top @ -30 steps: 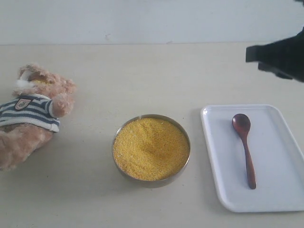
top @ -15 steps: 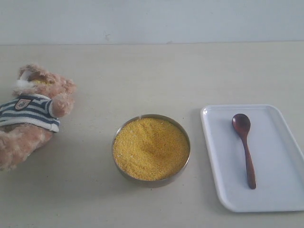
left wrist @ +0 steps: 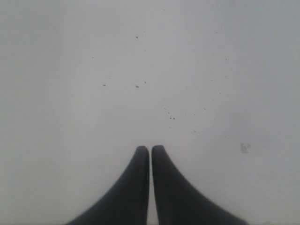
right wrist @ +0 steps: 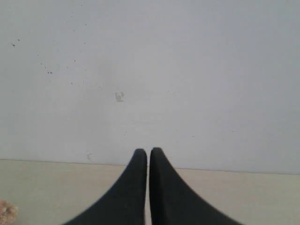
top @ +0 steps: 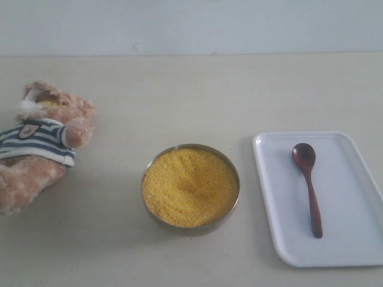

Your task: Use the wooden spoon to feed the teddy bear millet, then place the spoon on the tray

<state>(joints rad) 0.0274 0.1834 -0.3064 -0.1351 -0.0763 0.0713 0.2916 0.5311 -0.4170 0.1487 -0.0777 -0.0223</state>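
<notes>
On the beige table (top: 179, 95), 1 round metal bowl (top: 143, 182) sits in the middle. It is filled nearly to the rim with the millet (top: 190, 186), a fine, grainy, bright yellow mass. Bare tabletop lies on both sides of it.

The teddy bear (top: 42, 143) lies well apart from the bowl, at the left edge of the exterior view. Its fur is fluffy and tan-pink, and it wears a navy-and-white striped shirt with a shield badge. A few yellow grains show near its white muzzle.

To the right of the bowl, just beside it but not touching, lies 1 flat white tray (top: 278, 197) with rounded corners and a low rim. The 1 wooden spoon (top: 310, 194) rests inside it, dark, glossy and reddish-brown. Its oval bowl points toward the wall (top: 179, 24) and its slim handle toward the near edge.

There are 2 grippers, each seen only by its own wrist camera. The left gripper (left wrist: 150, 149) has its 2 black curved fingers pressed together with only a hairline slit, gripping nothing, and it faces a pale speckled surface. The right gripper (right wrist: 148, 151) is closed the same way, also empty, and faces the wall above a strip of table. A tuft of tan fur shows at 1 corner of that view.
</notes>
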